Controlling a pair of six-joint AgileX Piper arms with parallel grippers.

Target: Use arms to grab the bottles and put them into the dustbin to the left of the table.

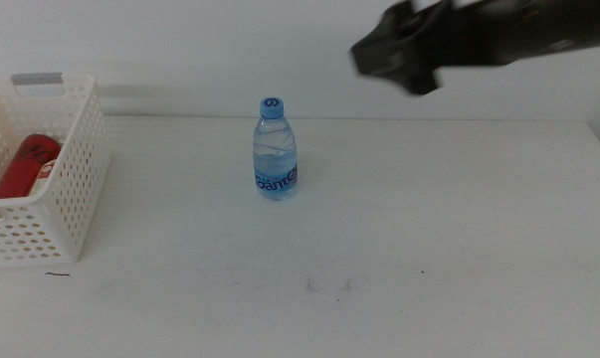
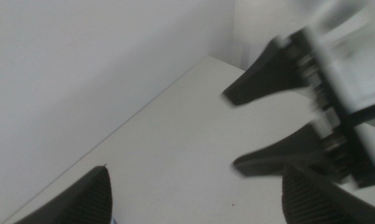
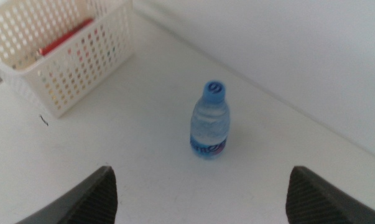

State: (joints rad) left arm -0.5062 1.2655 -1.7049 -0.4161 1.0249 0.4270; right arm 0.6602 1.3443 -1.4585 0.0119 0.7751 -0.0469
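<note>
Over on the left we have the dustbin (image 1: 66, 179), white and perforated, with the red soda can (image 1: 23, 167) already lying inside it. Moving rightward, the water bottle (image 1: 275, 149) stands upright on the bare counter (image 1: 429, 249), blue cap up, well apart from the bin and from both sets of fingers.

Further right and high above, the right gripper (image 1: 394, 55) hangs in the air, up and to the right of the bottle. In its wrist view the right gripper (image 3: 199, 193) has its fingers (image 3: 87, 199) spread wide with nothing between them, and the bottle sits ahead of them, roughly centred in the gap. The left gripper (image 2: 193, 199) is open and empty too, looking across at the other arm's dark jaws.

We judge this bottle light, thin-walled and smooth, likely to dent or tip. We'd close on the body near the label (image 1: 276, 180), squeezing gently, not at the narrow cap.
</note>
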